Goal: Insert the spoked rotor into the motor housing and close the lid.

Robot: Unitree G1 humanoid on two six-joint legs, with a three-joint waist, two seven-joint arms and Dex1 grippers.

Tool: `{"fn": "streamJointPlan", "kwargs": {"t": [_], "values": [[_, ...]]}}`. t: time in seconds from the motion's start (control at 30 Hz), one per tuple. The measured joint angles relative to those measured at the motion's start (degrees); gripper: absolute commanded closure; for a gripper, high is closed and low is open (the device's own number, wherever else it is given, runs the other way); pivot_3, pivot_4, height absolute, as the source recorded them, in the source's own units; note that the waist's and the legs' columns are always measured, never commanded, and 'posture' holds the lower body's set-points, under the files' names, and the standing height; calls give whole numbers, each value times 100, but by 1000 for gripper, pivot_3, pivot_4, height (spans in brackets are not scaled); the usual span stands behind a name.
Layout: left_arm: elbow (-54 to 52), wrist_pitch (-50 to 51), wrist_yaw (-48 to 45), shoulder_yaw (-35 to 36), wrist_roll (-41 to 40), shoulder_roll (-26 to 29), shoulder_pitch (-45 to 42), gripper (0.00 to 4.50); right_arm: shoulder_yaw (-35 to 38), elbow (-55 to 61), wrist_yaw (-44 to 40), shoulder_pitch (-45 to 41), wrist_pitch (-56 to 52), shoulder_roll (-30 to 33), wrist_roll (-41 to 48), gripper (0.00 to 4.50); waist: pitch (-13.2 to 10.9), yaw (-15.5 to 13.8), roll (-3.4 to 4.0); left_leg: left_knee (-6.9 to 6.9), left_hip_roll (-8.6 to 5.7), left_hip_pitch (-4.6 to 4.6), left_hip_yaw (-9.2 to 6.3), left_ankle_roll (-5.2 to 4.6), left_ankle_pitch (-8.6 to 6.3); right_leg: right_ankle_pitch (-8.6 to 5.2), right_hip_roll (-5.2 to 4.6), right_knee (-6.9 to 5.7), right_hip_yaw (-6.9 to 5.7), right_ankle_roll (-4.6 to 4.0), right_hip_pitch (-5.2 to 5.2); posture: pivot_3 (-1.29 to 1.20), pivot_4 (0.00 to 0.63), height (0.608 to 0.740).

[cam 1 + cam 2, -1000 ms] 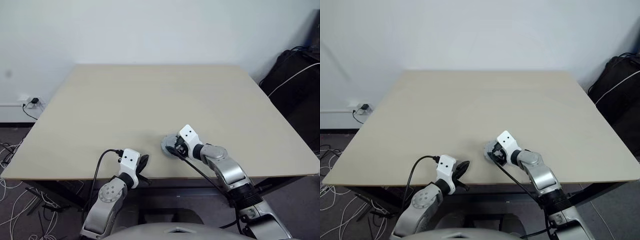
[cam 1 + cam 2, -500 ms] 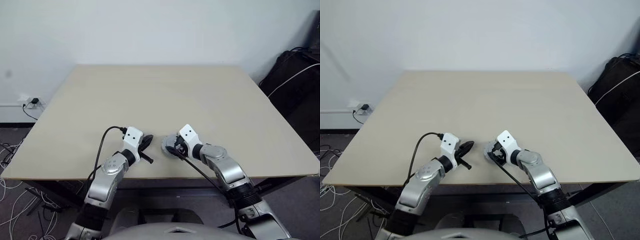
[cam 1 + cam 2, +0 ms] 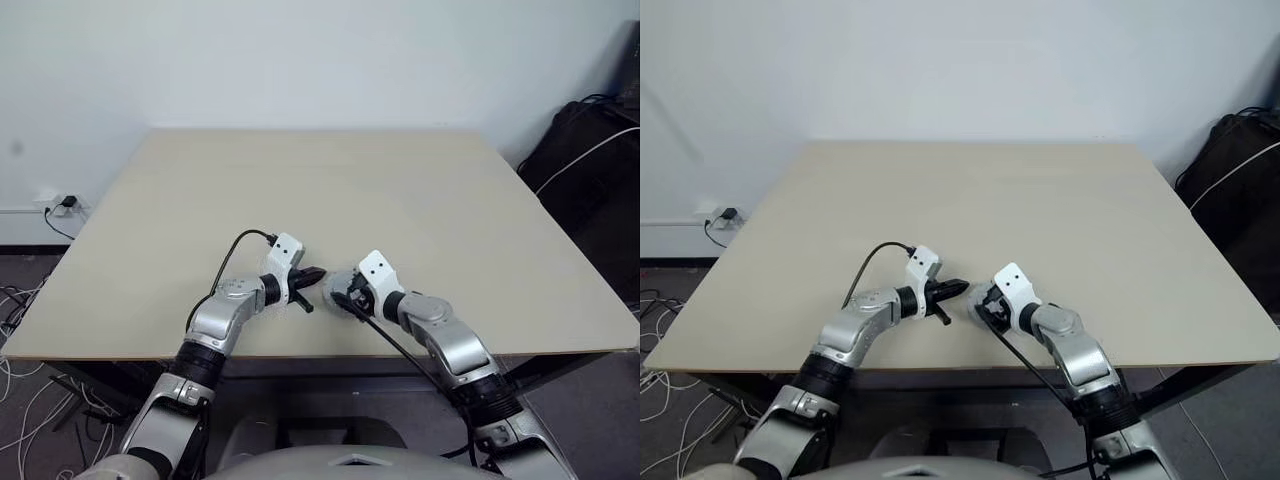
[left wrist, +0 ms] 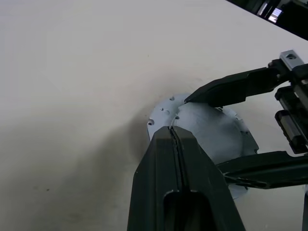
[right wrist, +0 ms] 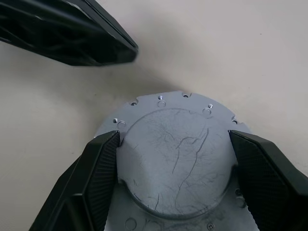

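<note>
The lid (image 5: 175, 159), a grey disc with a smooth raised centre and a holed flange, lies on the table (image 3: 300, 180) near its front edge. My right gripper (image 3: 343, 297) is shut on it, its fingers (image 5: 98, 163) pressed against either side of the raised centre. My left gripper (image 3: 318, 272) is shut and empty. It points at the lid's left rim (image 4: 161, 115), with its tip (image 4: 171, 130) just short of the lid or touching it. The spoked rotor and the motor housing are hidden.
The lid and both grippers sit close to the table's front edge (image 3: 300, 355). A black bag (image 3: 580, 150) with a white cable stands off the table's right side. Loose cables and a wall socket (image 3: 65, 203) are at the far left.
My left arm has come up from below the table's front edge and moved forward and right, bringing its shut gripper beside the lid. The right gripper and the lid have stayed put.
</note>
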State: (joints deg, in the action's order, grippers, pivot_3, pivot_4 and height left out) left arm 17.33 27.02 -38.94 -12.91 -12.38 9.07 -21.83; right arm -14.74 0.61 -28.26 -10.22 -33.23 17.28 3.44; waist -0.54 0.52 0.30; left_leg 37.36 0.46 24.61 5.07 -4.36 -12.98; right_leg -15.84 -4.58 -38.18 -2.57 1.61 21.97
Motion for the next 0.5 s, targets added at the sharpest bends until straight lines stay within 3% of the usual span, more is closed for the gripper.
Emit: {"fn": "streamJointPlan", "kwargs": {"t": [0.5], "values": [[958, 139, 139, -12, 215, -409, -462, 4500, 8, 177, 122, 80, -144, -24, 16, 1235, -5, -4, -7, -2, -1, 7, -2, -5, -3, 1, -4, 11, 1, 1, 2, 0, 0, 740]]}}
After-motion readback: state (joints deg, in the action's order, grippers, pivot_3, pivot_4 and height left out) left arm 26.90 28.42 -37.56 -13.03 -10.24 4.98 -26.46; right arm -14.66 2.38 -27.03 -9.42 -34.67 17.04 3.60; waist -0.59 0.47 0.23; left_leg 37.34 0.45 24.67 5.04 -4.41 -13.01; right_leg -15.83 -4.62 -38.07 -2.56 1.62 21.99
